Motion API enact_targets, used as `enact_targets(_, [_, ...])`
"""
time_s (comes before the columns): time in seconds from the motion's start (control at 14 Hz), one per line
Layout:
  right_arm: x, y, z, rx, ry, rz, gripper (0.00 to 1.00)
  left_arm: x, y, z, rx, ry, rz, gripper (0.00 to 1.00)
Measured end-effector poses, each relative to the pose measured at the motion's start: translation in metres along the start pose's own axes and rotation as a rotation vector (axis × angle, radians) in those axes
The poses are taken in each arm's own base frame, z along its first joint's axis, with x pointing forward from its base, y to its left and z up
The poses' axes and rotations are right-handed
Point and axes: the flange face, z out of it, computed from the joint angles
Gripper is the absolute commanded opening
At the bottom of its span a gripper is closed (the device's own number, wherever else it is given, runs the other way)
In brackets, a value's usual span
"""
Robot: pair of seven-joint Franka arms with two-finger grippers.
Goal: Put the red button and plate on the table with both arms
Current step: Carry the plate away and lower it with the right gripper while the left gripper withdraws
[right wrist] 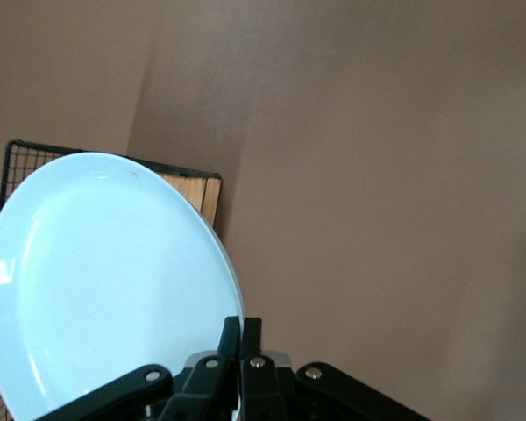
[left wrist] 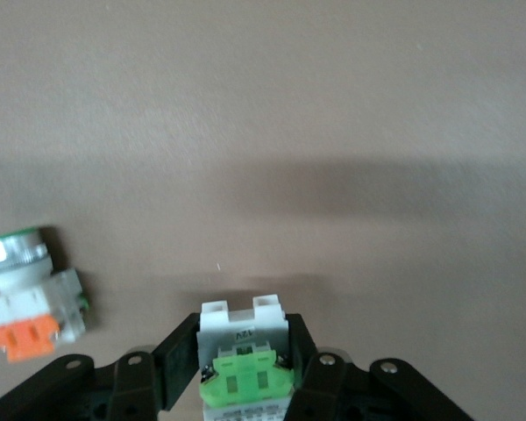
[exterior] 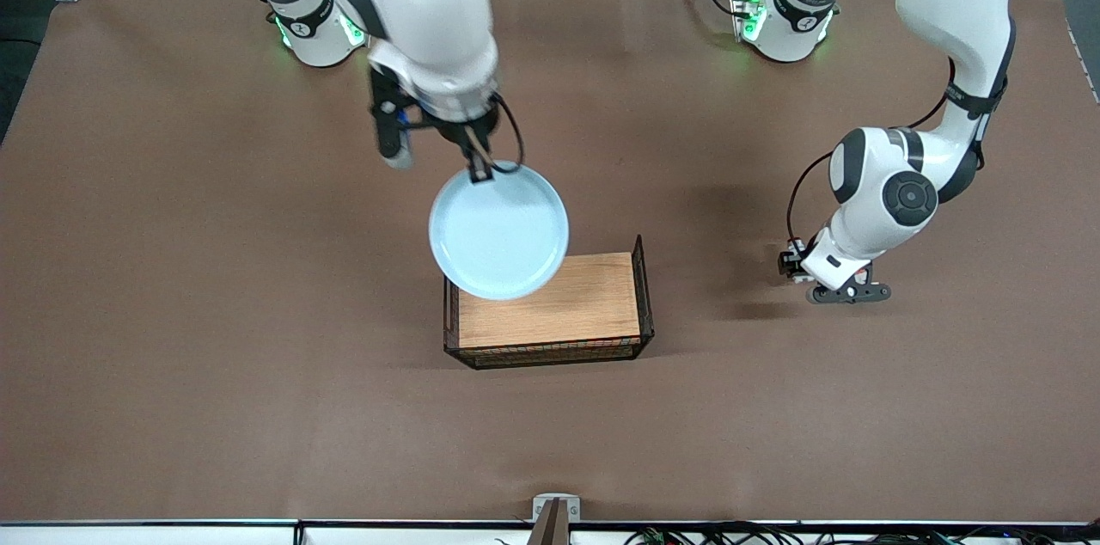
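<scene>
My right gripper (exterior: 479, 171) (right wrist: 242, 326) is shut on the rim of the pale blue plate (exterior: 498, 231) (right wrist: 105, 281). It holds the plate tilted in the air over the corner of the wooden tray. My left gripper (exterior: 791, 263) (left wrist: 244, 326) hangs low over the brown table (exterior: 215, 313), toward the left arm's end. It is shut on the red button (left wrist: 244, 364), whose white body and green block show between the fingers; its cap end is hidden.
A wooden tray (exterior: 567, 304) (right wrist: 197, 189) with black wire ends stands mid-table. A similar small switch piece with an orange block (left wrist: 31, 298) lies on the table beside my left gripper. The two arm bases stand along the table's edge farthest from the front camera.
</scene>
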Motion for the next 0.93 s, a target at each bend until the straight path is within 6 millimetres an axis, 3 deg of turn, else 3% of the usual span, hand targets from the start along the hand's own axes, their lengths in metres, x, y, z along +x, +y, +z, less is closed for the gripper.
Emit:
enact_targets(0.21, [0.073,0.023,-0.047,-0.062,-0.001,-0.218,0.0,0.014,-0.011,0.011,0.001,0.001,0.014,0.0])
enact_targets(0.36, [0.128,0.027,-0.057,-0.1,-0.012,-0.364,0.0,0.019,-0.014,0.018,0.002,-0.003,0.016,0.01])
enact_targets(0.5, [0.196,0.026,-0.056,-0.127,-0.039,-0.509,0.0,0.022,-0.013,0.022,0.002,-0.002,0.017,0.03])
enact_targets(0.57, [0.235,0.026,-0.053,-0.133,-0.055,-0.573,0.0,0.022,-0.013,0.023,0.002,0.0,0.017,0.28])
enact_targets(0.64, [0.275,0.028,-0.047,-0.138,-0.073,-0.631,0.0,0.023,-0.013,0.024,0.001,0.0,0.018,0.99])
enact_targets(0.79, [0.354,0.033,-0.03,-0.126,-0.103,-0.736,0.0,0.024,-0.013,0.024,0.001,0.002,0.02,1.0])
enact_targets(0.93, [0.41,0.038,-0.002,-0.106,-0.12,-0.825,0.0,0.027,-0.012,0.021,0.0,0.01,0.021,1.0])
